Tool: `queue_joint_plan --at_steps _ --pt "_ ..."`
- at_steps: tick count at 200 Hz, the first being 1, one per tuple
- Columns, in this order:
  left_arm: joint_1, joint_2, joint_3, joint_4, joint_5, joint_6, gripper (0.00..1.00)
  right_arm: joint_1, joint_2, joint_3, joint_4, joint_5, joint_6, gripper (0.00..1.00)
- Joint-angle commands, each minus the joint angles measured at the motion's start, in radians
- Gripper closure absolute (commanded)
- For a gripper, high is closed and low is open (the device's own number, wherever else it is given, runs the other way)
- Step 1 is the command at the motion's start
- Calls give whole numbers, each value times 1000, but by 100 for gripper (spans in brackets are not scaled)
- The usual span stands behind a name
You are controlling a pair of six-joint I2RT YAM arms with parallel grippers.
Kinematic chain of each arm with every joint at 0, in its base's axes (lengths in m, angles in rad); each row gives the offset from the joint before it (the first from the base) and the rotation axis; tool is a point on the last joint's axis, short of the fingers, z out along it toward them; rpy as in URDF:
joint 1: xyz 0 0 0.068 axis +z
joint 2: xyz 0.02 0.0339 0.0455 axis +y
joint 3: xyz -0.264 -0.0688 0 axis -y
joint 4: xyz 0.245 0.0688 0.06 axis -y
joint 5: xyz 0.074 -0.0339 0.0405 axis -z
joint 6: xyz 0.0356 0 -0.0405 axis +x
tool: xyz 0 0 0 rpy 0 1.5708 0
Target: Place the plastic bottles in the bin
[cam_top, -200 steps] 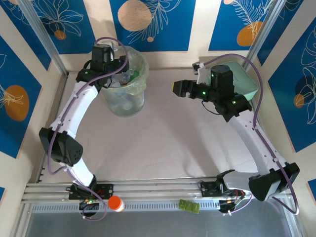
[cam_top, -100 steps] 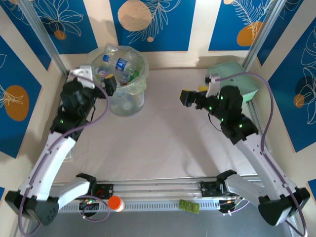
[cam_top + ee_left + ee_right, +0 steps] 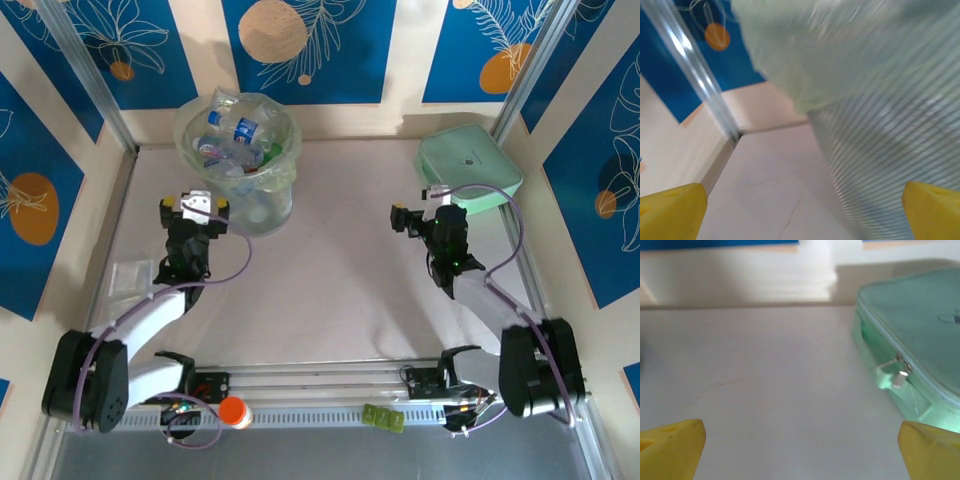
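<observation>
The tall round translucent pale-green bin (image 3: 240, 195) with its thin clear liner stands at the far left of the desk (image 3: 330, 290). The small plastic bottles (image 3: 238, 140), mostly clear with blue labels and a few green, are heaped inside it up to the rim. No bottle lies loose on the open desk, so the task looks about done.

The left gripper (image 3: 195, 207) sits low, just beside the bin's ribbed wall (image 3: 890, 150), with its yellow fingers spread wide and nothing between them. That closeness is the main risk. A swing toward the bin could shove or tip it, or an open finger could catch the liner's overhang and drag it. Because the pile is so high, even a small jolt might send the top bottles over the rim.

The right gripper (image 3: 413, 216) is likewise spread and empty, and faces the flat mint-green square case (image 3: 910, 340). A careless forward move could push that case or hook its zip pull (image 3: 895, 375).
</observation>
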Motion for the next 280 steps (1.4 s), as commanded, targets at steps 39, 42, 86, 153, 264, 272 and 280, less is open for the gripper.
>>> queue_joint_plan --at_steps 39,42,86,153,264,272,280 --pt "96 169 -14 38 143 -55 1 -117 229 -35 180 -2 38 1" --pt "97 173 -5 28 141 -59 1 -121 234 -41 194 -15 39 1" --pt "129 187 3 42 169 -154 1 -157 258 -71 271 -103 54 1" --pt "153 101 -134 -23 205 -200 1 -155 296 -144 430 -156 25 1" --pt "158 391 -123 326 249 -175 1 -145 298 -136 418 -162 10 1" --pt "158 387 -123 310 250 -177 1 -137 297 -140 423 -110 18 1" --pt "157 392 -123 323 249 -173 1 -135 294 -157 448 -25 52 1"
